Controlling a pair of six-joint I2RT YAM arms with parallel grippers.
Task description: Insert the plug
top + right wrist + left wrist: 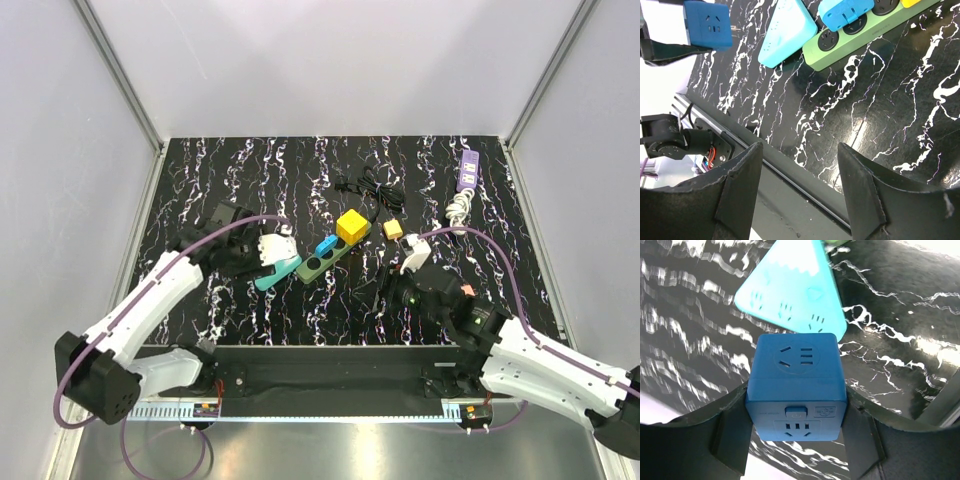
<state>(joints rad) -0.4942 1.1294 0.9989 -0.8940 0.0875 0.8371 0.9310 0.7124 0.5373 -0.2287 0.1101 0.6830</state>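
Observation:
My left gripper [796, 426] is shut on a blue cube socket adapter [796, 385], one finger on each side, held above the black marble table. The cube also shows in the right wrist view [707, 23]. Just beyond it lies a cyan power strip [790, 290]. A green power strip [325, 262] lies mid-table with a blue plug [326, 246] and a yellow cube [351, 226] seated in it. In the right wrist view the green strip [875, 37] shows an empty socket beside the blue plug [845, 11]. My right gripper [800, 150] is open and empty, near the table's front edge.
A small yellow plug [393, 229] lies right of the green strip. A black cable [370, 190] lies behind it. A purple power strip [467, 170] with a coiled white cord sits at the back right. Grey walls enclose the table on three sides.

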